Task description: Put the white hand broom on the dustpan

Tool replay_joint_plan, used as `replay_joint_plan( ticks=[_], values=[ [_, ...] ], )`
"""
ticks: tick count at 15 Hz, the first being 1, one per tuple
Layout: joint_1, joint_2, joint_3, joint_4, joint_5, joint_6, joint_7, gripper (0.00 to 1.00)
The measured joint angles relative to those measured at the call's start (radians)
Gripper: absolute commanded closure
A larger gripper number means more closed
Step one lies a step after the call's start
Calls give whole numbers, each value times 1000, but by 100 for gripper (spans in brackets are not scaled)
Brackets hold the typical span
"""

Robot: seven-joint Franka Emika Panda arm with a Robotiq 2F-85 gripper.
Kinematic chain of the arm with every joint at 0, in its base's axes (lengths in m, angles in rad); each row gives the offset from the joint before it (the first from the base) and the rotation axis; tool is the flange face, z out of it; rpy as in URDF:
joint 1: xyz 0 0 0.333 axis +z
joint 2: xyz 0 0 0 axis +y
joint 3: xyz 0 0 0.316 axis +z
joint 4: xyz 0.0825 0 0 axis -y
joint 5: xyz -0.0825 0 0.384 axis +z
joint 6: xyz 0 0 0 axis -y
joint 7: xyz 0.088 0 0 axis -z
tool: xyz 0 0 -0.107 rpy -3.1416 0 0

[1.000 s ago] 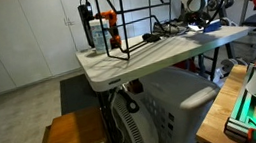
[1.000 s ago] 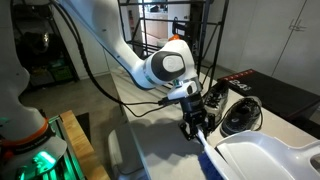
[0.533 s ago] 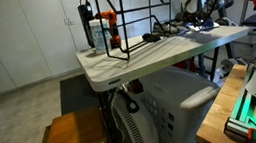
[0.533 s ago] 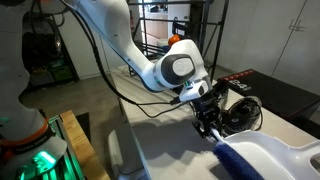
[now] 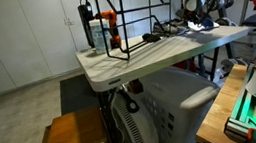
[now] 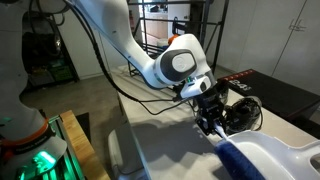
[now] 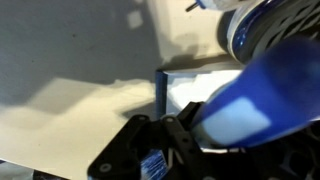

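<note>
In an exterior view my gripper (image 6: 213, 118) is shut on the white hand broom (image 6: 233, 153). The broom's bluish part hangs down from the jaws over the near edge of the white dustpan (image 6: 283, 160) at the table's lower right. In the wrist view the broom (image 7: 252, 98) fills the right side, blue with a pale panel, and the dark jaws (image 7: 168, 150) grip it from below. A pale flat piece of the dustpan (image 7: 190, 88) lies behind it. In the far exterior view the gripper (image 5: 197, 15) is small, and the broom and pan cannot be made out.
A black shoe sits just behind the gripper. A black wire frame (image 5: 126, 21) and bottles (image 5: 97, 30) stand at the far end of the table (image 5: 136, 58). Black cables (image 5: 167, 28) lie mid-table. A white appliance (image 5: 163, 107) stands beside the table.
The gripper has carried the broom right and slightly up, staying at the dustpan's near edge. In the last half second it barely shifted.
</note>
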Motion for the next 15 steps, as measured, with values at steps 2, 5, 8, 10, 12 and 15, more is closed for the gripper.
replay_joint_plan(
  ticks=[2,5,8,10,12,15],
  values=[
    [12,-1,-12,0,0,0,0,98],
    [23,-1,-20,0,1,0,0,98],
    [33,-3,-29,0,1,4,10,98],
    [40,-6,-43,3,1,43,46,98],
    [42,-7,-56,7,2,101,77,98],
    [44,-6,-72,10,24,181,104,98]
  ],
)
